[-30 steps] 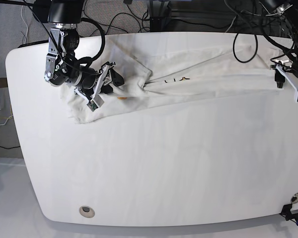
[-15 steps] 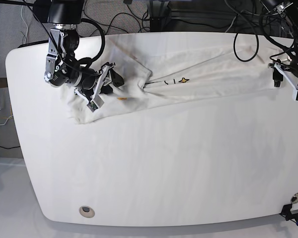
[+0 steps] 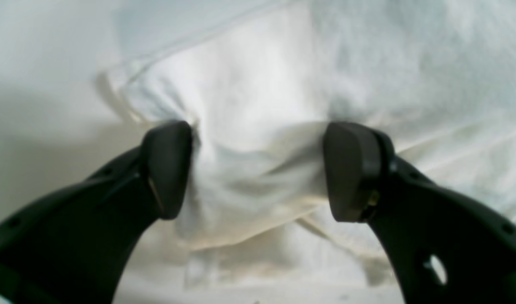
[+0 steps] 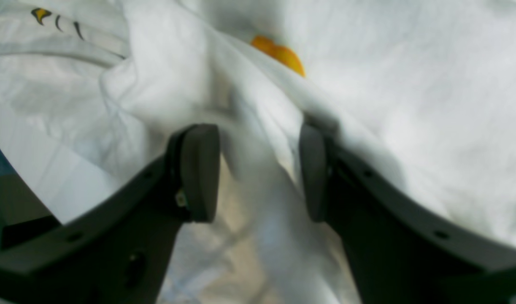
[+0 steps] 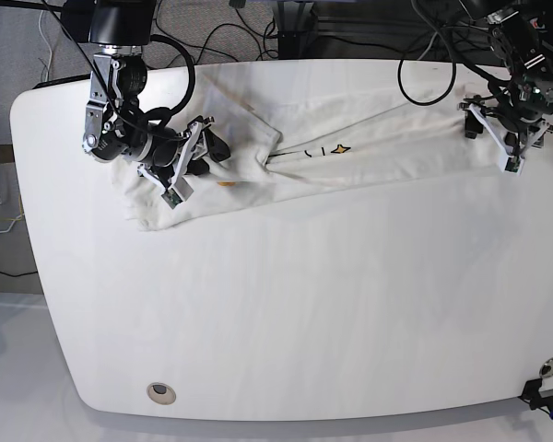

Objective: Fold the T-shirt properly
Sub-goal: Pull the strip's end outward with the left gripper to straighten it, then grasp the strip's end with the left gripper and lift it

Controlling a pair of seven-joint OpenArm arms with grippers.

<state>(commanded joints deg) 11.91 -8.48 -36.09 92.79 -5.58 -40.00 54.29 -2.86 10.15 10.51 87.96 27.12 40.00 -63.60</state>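
T-shirt point(image 5: 350, 152) lies bunched lengthwise across far side of surface point(image 5: 286, 313). Step: re-gripping both ends.

Left end effector point(image 3: 258, 169) spread, straddling cloth fold. Right end effector point(image 4: 260, 171) likewise parted around ridge.

Next, likely: clench both, spread cloth flat.

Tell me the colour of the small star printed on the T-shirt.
Yellow-orange. The star on the white T-shirt shows best in the base view.

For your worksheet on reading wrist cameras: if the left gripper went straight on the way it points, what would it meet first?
The T-shirt. The left gripper is open with bunched white cloth already between its fingers, so it would likely press into that fold at once; depth is hard to judge.
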